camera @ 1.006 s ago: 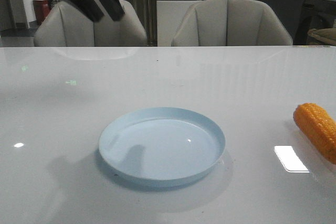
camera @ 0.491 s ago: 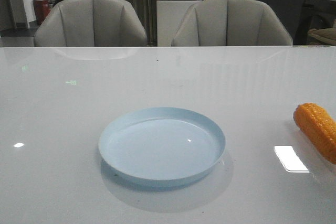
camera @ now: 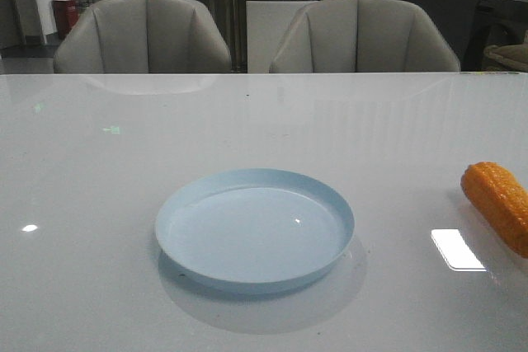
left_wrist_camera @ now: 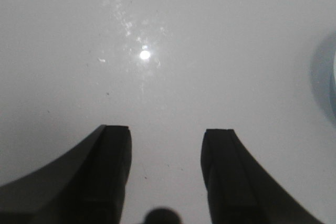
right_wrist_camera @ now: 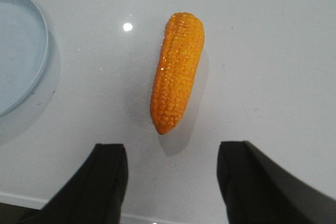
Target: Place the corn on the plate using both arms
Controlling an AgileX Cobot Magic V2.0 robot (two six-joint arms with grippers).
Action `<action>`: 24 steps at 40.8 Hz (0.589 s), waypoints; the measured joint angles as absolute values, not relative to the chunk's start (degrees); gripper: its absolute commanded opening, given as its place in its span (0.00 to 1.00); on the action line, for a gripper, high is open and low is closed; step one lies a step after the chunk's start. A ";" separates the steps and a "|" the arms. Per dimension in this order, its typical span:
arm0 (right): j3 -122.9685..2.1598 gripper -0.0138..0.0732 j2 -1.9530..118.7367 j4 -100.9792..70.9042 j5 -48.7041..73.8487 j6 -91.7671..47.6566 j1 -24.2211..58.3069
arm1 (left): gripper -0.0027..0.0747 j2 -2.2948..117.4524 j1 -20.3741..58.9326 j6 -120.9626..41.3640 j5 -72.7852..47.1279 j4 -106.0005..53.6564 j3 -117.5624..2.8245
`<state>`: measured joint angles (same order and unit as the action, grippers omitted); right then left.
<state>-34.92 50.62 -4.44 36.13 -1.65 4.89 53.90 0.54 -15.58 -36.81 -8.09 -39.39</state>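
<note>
The pale blue plate [camera: 254,228] lies empty in the middle of the white table. The orange corn [camera: 497,202] lies on the table at the far right, apart from the plate. In the right wrist view the corn [right_wrist_camera: 177,70] lies ahead of my open, empty right gripper [right_wrist_camera: 173,153], its tapered end toward the fingers, with the plate's rim [right_wrist_camera: 41,56] at the side. My left gripper [left_wrist_camera: 166,135] is open and empty over bare table, with a sliver of the plate's rim [left_wrist_camera: 333,80] at the frame edge. Neither gripper shows in the front view.
Two grey chairs [camera: 142,35] [camera: 363,35] stand behind the table's far edge. Glare patches [camera: 456,249] shine on the glossy table top near the corn.
One second ago the left gripper was in the front view at the top left above the chair; it has since left that view, and its shadow beside the plate has gone. Plate and corn have not moved.
</note>
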 measured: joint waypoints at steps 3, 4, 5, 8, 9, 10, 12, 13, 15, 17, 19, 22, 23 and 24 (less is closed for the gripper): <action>-36.72 0.76 53.85 -4.33 36.88 -1.65 4.89 | 0.53 53.06 0.54 -15.58 -37.13 -9.42 -37.76; -37.56 0.77 55.40 -4.33 37.36 -1.65 4.89 | 0.53 52.85 0.54 -15.58 -37.37 -9.79 -37.54; -38.21 0.78 57.04 -4.33 37.71 -1.65 4.89 | 0.53 52.85 0.54 -15.58 -37.50 -10.23 -37.44; -40.85 0.82 61.26 -4.33 38.77 -1.65 4.89 | 0.53 52.72 0.54 -15.58 -37.76 -11.25 -37.19; -42.12 0.83 62.55 -4.33 39.09 -1.65 4.89 | 0.53 52.72 0.54 -15.58 -37.76 -11.53 -37.19; -43.13 0.83 63.86 -4.22 39.24 -1.65 4.89 | 0.53 52.72 0.54 -15.58 -37.86 -11.79 -37.19; -45.18 0.84 66.55 -4.22 39.67 -1.65 4.89 | 0.53 52.72 0.54 -15.58 -37.86 -12.18 -37.19; -46.59 0.85 68.32 -4.22 39.93 -1.65 4.89 | 0.53 52.72 0.54 -15.58 -37.86 -12.30 -37.19; -49.03 0.85 71.45 -4.22 40.39 -1.65 4.89 | 0.53 52.72 0.54 -15.58 -37.86 -12.43 -37.19; -51.03 0.85 74.52 -4.22 40.80 -1.65 4.89 | 0.53 52.72 0.54 -15.58 -37.86 -12.46 -37.19; -53.15 0.85 77.10 -4.22 41.32 -1.65 4.89 | 0.53 52.72 0.54 -15.58 -37.86 -12.56 -37.19; -55.63 0.84 81.75 -4.22 41.80 -1.65 4.89 | 0.53 52.72 0.54 -15.58 -37.86 -12.67 -37.19; -56.44 0.84 82.98 -4.22 41.82 -1.65 4.89 | 0.53 52.72 0.54 -15.58 -37.86 -12.67 -37.19; -56.98 0.84 84.19 -4.22 41.92 -1.65 4.89 | 0.53 52.72 0.54 -15.58 -37.86 -12.67 -37.19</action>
<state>-56.98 84.19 -4.22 41.92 -1.65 4.89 52.72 0.54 -15.58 -37.86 -12.67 -37.19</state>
